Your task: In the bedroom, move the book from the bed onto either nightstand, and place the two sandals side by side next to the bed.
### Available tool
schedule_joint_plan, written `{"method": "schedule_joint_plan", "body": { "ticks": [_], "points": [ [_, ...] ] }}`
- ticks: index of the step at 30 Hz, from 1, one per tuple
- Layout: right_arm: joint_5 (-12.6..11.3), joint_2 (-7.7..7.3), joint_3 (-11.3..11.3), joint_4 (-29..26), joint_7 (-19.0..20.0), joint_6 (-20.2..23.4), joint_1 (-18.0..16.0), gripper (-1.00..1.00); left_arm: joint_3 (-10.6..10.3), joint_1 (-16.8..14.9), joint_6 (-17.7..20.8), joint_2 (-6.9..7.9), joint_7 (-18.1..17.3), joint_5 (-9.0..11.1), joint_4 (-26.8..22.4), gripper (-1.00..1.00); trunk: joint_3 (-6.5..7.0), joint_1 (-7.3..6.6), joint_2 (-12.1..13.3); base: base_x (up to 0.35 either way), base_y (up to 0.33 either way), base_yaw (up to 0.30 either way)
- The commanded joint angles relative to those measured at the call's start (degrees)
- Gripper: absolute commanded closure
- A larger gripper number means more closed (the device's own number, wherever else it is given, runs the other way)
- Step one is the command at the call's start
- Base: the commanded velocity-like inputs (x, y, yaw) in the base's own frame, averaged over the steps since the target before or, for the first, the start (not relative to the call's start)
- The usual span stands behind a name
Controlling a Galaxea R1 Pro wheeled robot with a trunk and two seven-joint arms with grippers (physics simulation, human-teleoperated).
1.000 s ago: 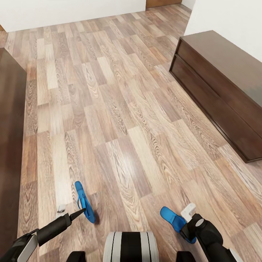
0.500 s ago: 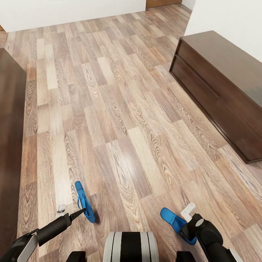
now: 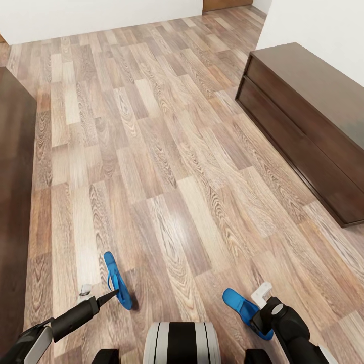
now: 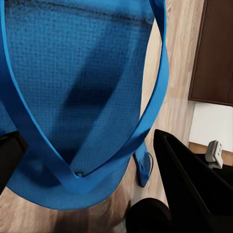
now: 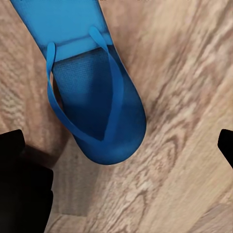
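Two sandals are in play here, one at each arm. The left sandal (image 3: 117, 281) is hanging on edge off the left claw (image 3: 98, 298), and in the left wrist view the blue sole (image 4: 77, 97) and its thong strap are sitting right between the dark fingers (image 4: 194, 184), so I'm reading that claw as clamped on it. It looks carried that way so it can be set down by the bed.

The right sandal (image 3: 245, 307) is lying flat on the wood floor (image 3: 167, 151), right up against the right claw (image 3: 263, 298). In the right wrist view the sandal (image 5: 92, 92) is sitting sole-down with the finger tips spread wide to either side and not touching it, so that claw is released, probably either lining up a grab or done placing.

The dark wood edge (image 3: 12, 212) running along the left is probably the bed frame. The dark cabinet (image 3: 308, 126) is sitting well apart on the right. Book isn't anywhere I can point at.
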Motion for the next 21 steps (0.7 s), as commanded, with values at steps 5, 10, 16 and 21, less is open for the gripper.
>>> {"method": "schedule_joint_plan", "body": {
  "ticks": [5,10,16,21],
  "points": [
    [0.6,-0.04,0.1,-0.1,0.5,0.2,0.0,-1.00,0.1,0.0,0.4,0.00,0.1,0.1,0.0,1.00,-0.03,-0.01,0.0,0.000,0.000,0.000],
    [0.6,-0.04,0.1,-0.1,0.5,0.2,0.0,-1.00,0.1,0.0,0.4,0.00,0.1,0.1,0.0,1.00,-1.14,0.12,-0.1,0.000,0.000,0.000],
    [0.6,-0.04,0.1,-0.1,0.5,0.2,0.0,-1.00,0.1,0.0,0.4,0.00,0.0,0.1,0.0,1.00,-2.25,0.25,-0.1,0.000,0.000,0.000],
    [0.6,-0.04,0.1,-0.1,0.5,0.1,0.0,-1.00,0.2,0.0,0.7,0.23,-2.2,0.4,-0.3,1.00,-2.25,0.25,-0.1,0.000,0.000,0.000]
  ]
}}
